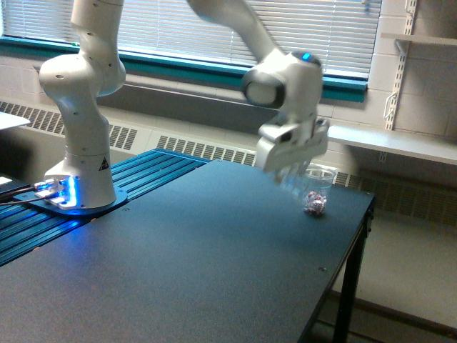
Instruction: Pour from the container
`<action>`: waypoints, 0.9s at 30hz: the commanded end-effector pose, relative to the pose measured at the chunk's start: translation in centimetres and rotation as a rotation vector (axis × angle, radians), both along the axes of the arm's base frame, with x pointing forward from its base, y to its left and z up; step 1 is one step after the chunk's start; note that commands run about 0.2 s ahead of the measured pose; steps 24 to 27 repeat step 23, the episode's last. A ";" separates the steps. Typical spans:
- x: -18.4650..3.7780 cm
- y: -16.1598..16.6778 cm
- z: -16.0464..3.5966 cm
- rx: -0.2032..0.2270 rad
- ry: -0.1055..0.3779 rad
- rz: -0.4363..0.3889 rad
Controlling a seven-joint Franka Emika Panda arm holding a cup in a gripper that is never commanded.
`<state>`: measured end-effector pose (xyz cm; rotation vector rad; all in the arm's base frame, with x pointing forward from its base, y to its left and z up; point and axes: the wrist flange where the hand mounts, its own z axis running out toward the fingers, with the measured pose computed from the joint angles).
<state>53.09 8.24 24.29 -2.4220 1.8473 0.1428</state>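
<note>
Dark matte table point(214, 271) beneath blinds; one white arm, one clear tapered cup point(318, 187) holding colourful bits. Gripper point(289, 179) blurred, its grip unreadable; small clear plastic container point(294, 184) smeared beneath it.

A dark worktop point(214, 264) carries a clear tapered cup point(318, 187) near its far corner on the exterior view's right, upright, with small mixed-colour pieces point(313, 204) lying in its bottom. Behind runs a window with closed white blinds point(178, 28) over a teal sill point(178, 68). A white wall shelf point(393, 143) sits at the exterior view's right.
</note>
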 end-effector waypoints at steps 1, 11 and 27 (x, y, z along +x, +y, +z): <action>0.3 -5.3 0.9 -0.090 -0.121 0.104; -1.3 -3.9 5.5 -0.160 -0.255 0.299; -3.1 -4.5 6.7 -0.139 -0.246 0.337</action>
